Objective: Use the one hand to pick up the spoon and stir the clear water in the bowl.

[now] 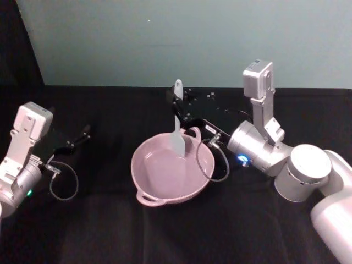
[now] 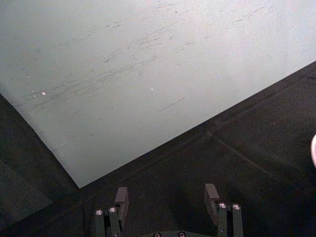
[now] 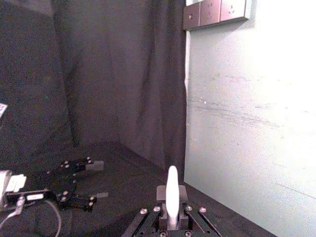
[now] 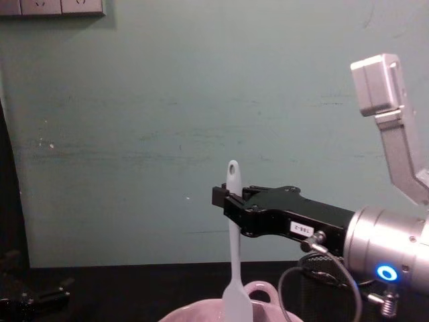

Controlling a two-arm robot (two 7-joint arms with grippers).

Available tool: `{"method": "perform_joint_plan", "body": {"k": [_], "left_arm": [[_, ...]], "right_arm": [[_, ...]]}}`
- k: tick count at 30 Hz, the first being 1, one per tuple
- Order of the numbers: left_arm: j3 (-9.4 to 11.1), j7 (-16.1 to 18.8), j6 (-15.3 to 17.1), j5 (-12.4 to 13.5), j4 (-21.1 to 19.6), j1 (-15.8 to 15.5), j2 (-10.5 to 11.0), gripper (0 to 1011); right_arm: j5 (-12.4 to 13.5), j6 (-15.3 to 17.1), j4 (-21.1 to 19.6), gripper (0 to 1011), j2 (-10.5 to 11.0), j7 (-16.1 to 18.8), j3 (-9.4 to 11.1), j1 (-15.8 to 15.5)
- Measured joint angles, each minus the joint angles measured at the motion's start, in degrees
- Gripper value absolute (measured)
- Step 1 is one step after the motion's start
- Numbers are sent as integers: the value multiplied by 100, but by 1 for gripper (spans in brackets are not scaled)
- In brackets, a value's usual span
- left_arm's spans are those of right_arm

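Clamped high on the spoon (image 4: 234, 258), the right claw (image 4: 228, 198) could let it swivel if the blade below scrapes the bowl (image 1: 157, 179); the left claw (image 2: 168, 193) sits parked, jaws apart.

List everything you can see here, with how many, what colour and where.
spoon: one, white, upright in the right claw, blade down in the bowl.
bowl: one, pale pink, middle of the table.
table: one, covered in black cloth.
wall: one, pale green, behind the table.
socket plate: one, grey, high on the wall.
right claw: one, black, shut on the spoon's handle above the bowl.
left claw: one, black, open, parked over the table's left side.
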Motion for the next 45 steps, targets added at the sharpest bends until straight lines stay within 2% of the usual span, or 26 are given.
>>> {"method": "perform_joint_plan", "body": {"k": [8, 17, 24, 30, 37, 45], "left_arm": [[0, 0, 0, 0, 0, 0, 0, 1011], [0, 0, 0, 0, 0, 0, 0, 1011], [0, 0, 0, 0, 0, 0, 0, 1011], [0, 0, 0, 0, 0, 0, 0, 1011], [0, 0, 0, 0, 0, 0, 0, 1011], [0, 0, 0, 0, 0, 0, 0, 1011]], "right_arm": [[133, 351, -492, 116, 285, 241, 29, -261], [340, 599, -711, 116, 346, 390, -110, -395], [346, 567, -565, 116, 192, 350, -258, -325], [220, 346, -144, 116, -87, 174, -312, -132], [68, 156, 296, 116, -325, -62, -203, 59], [-45, 77, 454, 116, -356, -177, -13, 133]]}}
